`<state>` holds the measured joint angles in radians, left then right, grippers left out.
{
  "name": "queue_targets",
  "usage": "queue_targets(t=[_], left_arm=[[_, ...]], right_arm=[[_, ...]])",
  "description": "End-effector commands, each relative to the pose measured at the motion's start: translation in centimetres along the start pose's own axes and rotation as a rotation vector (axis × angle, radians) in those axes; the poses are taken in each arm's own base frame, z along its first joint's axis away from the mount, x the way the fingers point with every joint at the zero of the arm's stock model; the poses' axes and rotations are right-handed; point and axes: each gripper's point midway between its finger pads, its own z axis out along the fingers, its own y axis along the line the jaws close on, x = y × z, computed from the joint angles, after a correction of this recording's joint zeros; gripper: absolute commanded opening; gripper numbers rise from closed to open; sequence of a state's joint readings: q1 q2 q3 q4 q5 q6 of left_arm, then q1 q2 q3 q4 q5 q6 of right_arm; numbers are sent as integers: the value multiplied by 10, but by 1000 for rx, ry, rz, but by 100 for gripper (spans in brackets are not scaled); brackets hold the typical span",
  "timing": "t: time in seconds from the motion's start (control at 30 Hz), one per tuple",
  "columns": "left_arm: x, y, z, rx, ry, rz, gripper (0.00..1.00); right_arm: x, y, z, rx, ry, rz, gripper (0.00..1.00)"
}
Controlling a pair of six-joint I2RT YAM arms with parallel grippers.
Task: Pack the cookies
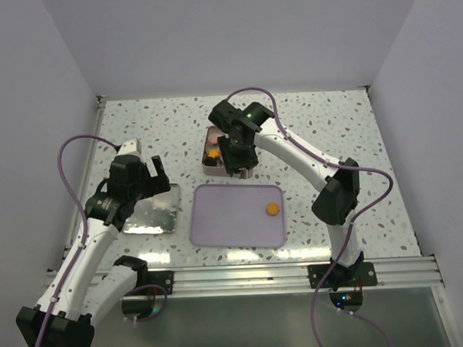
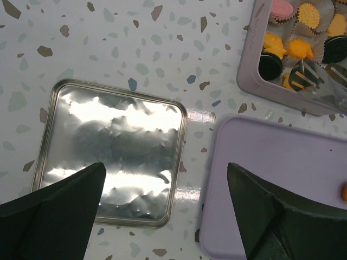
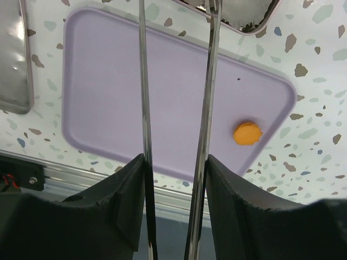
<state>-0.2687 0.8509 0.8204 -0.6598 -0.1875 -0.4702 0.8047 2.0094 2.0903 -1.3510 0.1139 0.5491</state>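
Right wrist view: right tool (image 3: 174,162) has its fingers partly spread, each pressed against one arm of the metal tongs (image 3: 209,81). The arms run up the frame, standing apart, with nothing between them along the visible length. Behind the arms lies the lavender tray (image 3: 108,81), with one orange cookie (image 3: 247,133) on it at right of centre.

Left wrist view: the tong tips reach into the tin (image 2: 249,70) at upper right of the frame, over a dark piece. Cannot tell whether they touch it. The other cookies (image 2: 309,13) sit in the tin's white cups: pink at the top, several orange, black lower down.

Left tool (image 2: 165,168) has its fingers wide apart and holds nothing. It is above the shiny square lid (image 2: 108,141), which lies flat on the speckled surface (image 2: 108,43) just left of the tray.

Top external view: right tool (image 1: 234,154) is over the tin at centre, left tool (image 1: 143,173) at left, tray below centre.
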Motion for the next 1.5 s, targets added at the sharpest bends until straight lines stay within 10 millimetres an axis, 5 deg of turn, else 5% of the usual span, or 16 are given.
queue_targets(t=[0.0,0.23,0.37,0.63,0.8,1.0,1.47], left_arm=[[-9,-2,1,8,-37,-4,100],[-9,-2,1,12,-35,-1,100],[-8,-4,1,23,-31,4,100],[-9,-6,-1,30,-35,8,100],[-7,-7,0,32,-30,11,100],[-7,-9,0,37,-30,13,100],[-7,-11,-4,46,-40,15,100]], right_arm=[[2,-13,-18,29,5,1,48],[-6,-20,-49,37,-53,23,48],[6,-37,-73,70,-72,34,48],[82,-81,-100,86,-35,131,48],[137,-104,-89,105,35,194,49],[182,-110,-79,50,96,252,49],[203,-97,-61,-22,140,279,49]])
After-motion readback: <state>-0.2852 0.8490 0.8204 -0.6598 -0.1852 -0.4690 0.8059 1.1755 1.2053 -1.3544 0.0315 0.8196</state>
